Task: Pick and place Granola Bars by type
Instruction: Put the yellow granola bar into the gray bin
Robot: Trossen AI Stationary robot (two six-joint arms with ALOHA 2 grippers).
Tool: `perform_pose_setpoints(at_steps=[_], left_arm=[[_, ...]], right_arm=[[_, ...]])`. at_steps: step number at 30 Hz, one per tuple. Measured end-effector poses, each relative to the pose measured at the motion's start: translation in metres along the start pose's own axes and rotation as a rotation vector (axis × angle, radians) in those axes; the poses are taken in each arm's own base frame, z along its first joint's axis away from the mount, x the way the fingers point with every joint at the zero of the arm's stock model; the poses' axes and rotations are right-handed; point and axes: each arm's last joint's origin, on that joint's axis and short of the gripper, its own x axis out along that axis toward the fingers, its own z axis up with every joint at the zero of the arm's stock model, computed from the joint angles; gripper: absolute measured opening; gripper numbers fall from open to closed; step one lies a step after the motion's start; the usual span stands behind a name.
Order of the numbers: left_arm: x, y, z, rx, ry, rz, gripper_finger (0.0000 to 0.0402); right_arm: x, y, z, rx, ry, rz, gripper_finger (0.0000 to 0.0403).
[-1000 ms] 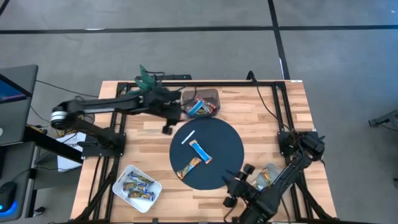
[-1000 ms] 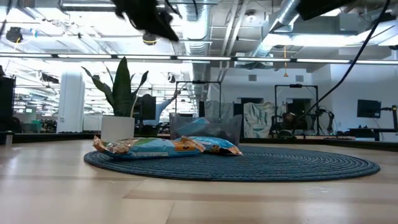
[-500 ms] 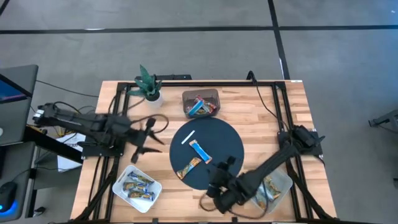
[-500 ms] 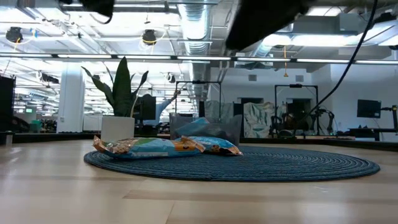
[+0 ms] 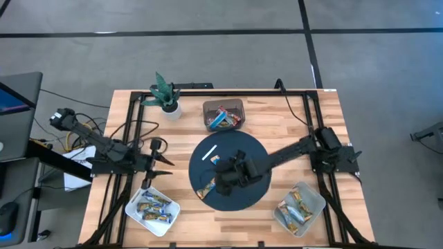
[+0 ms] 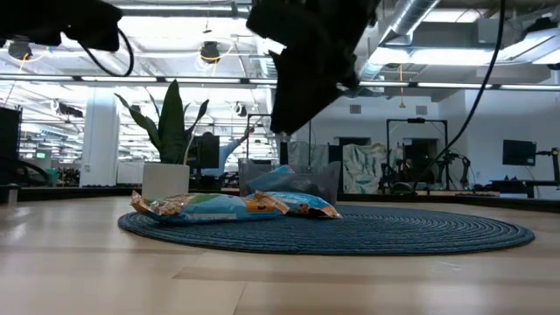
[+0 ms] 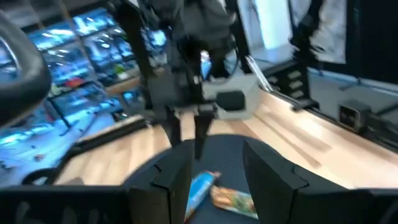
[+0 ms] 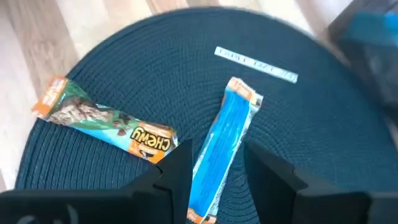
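The left pincer (image 5: 159,160) has been drawn away from the far bin (image 5: 223,114) over the last second and is now held over the left side of the desk (image 5: 173,135), its fingers partly open and nothing carried. Just behind it, toward the near edge, a white tray (image 5: 136,197) of glossy wrapped bars is seen.

The right pincer (image 5: 225,176) has been swung in from the near right corner and is now held above the round mat (image 5: 256,155). Its fingers are partly open with nothing gripped yet. The blue bar (image 8: 221,149) is lined up directly beneath and between them, so a pick of that bar is judged to be the step in hand. The orange-brown bar (image 8: 106,121) lies just beside the pincer, its end close to the blue one. The thin white stick (image 8: 256,63) lies beyond the blue bar's far end, apart from it.

Both Granola Bars are flat, crinkled and shiny-wrapped, likely slippery. The mat is dark blue, woven in ribbed concentric rings. A second tray (image 5: 315,197) of bars is set well behind the right pincer, at the near right corner.
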Motion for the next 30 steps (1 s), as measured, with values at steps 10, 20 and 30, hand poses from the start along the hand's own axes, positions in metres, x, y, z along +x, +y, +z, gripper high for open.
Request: perform_pose_setpoints(at_steps=[10, 20, 30], left_arm=[[-0.004, -0.001, -0.001, 0.026, 0.023, 0.008, 0.0137], [-0.004, -0.001, -0.001, 0.034, 0.024, 0.008, 0.0137], [-0.004, -0.001, -0.001, 0.038, 0.024, 0.012, 0.0137]], right_arm=[[0.018, -0.033, 0.017, 0.077, 0.075, 0.052, 0.0135], [0.023, -0.037, 0.027, 0.105, 0.061, 0.170, 0.0209], [0.060, -0.033, 0.016, 0.120, 0.137, 0.133, 0.0250]])
